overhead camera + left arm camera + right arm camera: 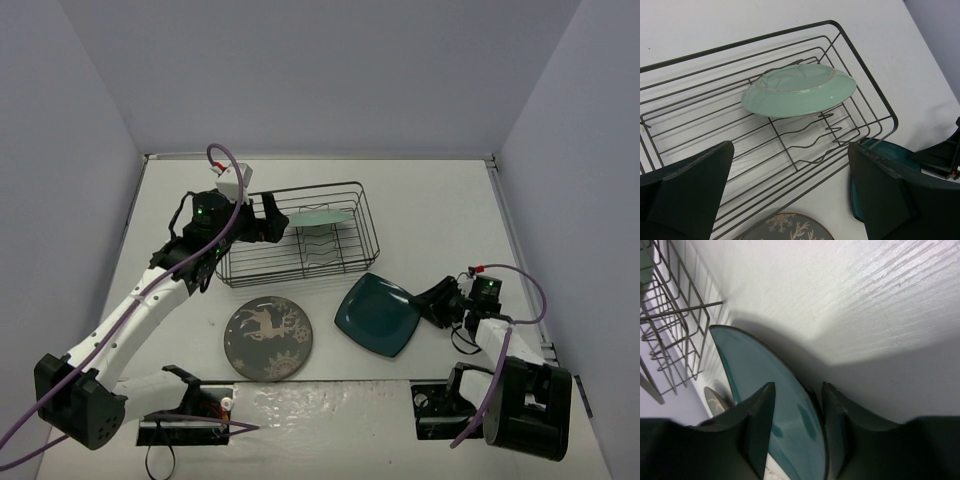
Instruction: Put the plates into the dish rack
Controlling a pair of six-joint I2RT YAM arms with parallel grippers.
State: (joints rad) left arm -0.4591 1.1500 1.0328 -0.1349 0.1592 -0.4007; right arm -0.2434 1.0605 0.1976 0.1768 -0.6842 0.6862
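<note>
The dish rack (232, 262) (862, 69) is a black wire basket at the centre back. A pale mint-green plate (322, 216) (800, 92) lies tilted on the wavy slots inside it. My left gripper (272, 218) (790, 146) hovers open and empty over the rack's left part. On the table in front of the rack lie the dark grey deer plate (268, 338) (790, 227) and the dark teal rounded-square plate (375, 315) (755, 365). My right gripper (428, 300) (797, 385) is low at the teal plate's right edge. Its jaws straddle the rim, with a gap still showing above the plate.
Pale walls (80, 150) enclose the table on the left, back and right. Both arm bases (190, 415) and their purple cables (225, 160) sit along the near edge. The teal plate's far corner lies close to the rack's front right corner (372, 262).
</note>
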